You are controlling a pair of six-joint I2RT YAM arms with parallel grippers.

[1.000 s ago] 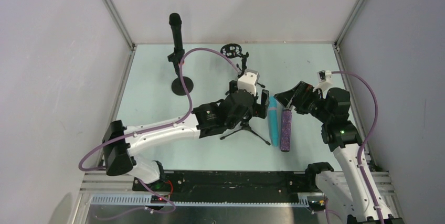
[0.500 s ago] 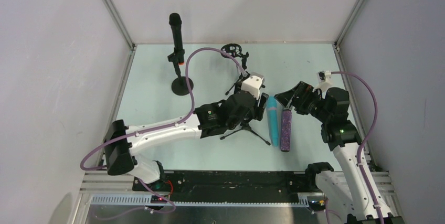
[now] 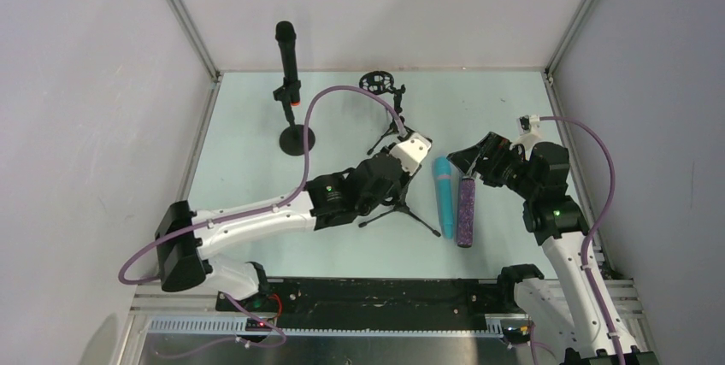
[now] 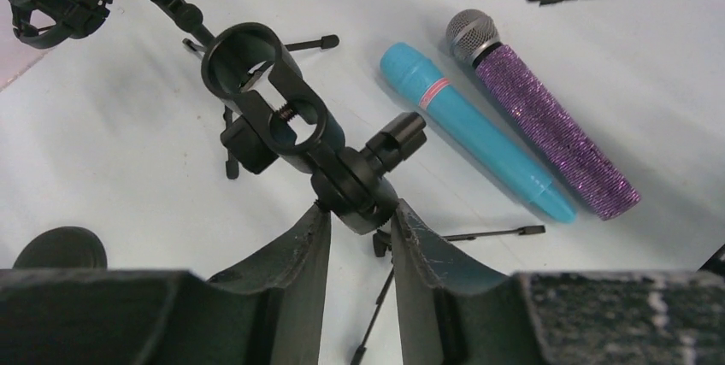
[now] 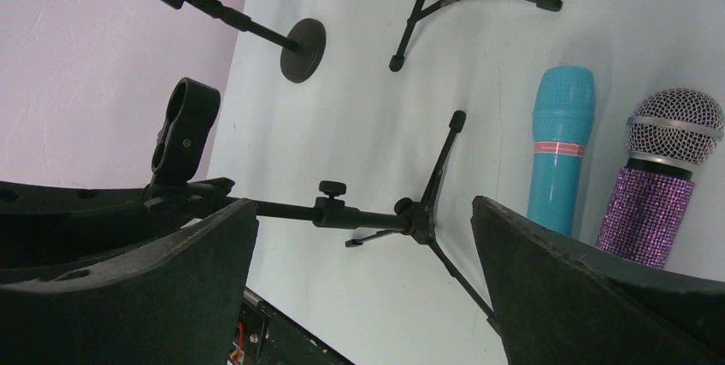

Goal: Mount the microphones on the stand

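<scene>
A small black tripod stand [image 3: 400, 208] stands mid-table, its empty clip [image 4: 256, 74] pointing up. My left gripper [image 4: 360, 208] is shut on the stand's round swivel joint just below the clip, both fingers touching it. To the right, flat on the table and side by side, lie the cyan-blue microphone [image 3: 445, 198] [image 4: 474, 138] and the glittery purple microphone [image 3: 466, 211] [image 4: 556, 138]. My right gripper [image 3: 468, 160] [image 5: 363, 211] hovers open over their head ends, holding nothing. The black microphone [image 3: 285, 53] with an orange-red end stands in a round-base stand [image 3: 297, 138] at the back left.
Another tripod stand with a ring-shaped shock mount [image 3: 382, 85] stands at the back centre. Purple cables loop from both arms above the table. Grey walls close the table [image 3: 248, 168] on the left, back and right.
My left gripper has drawn back left from the cyan microphone and closed its jaws on the tripod stand's joint. The right arm and both lying microphones have not moved.
</scene>
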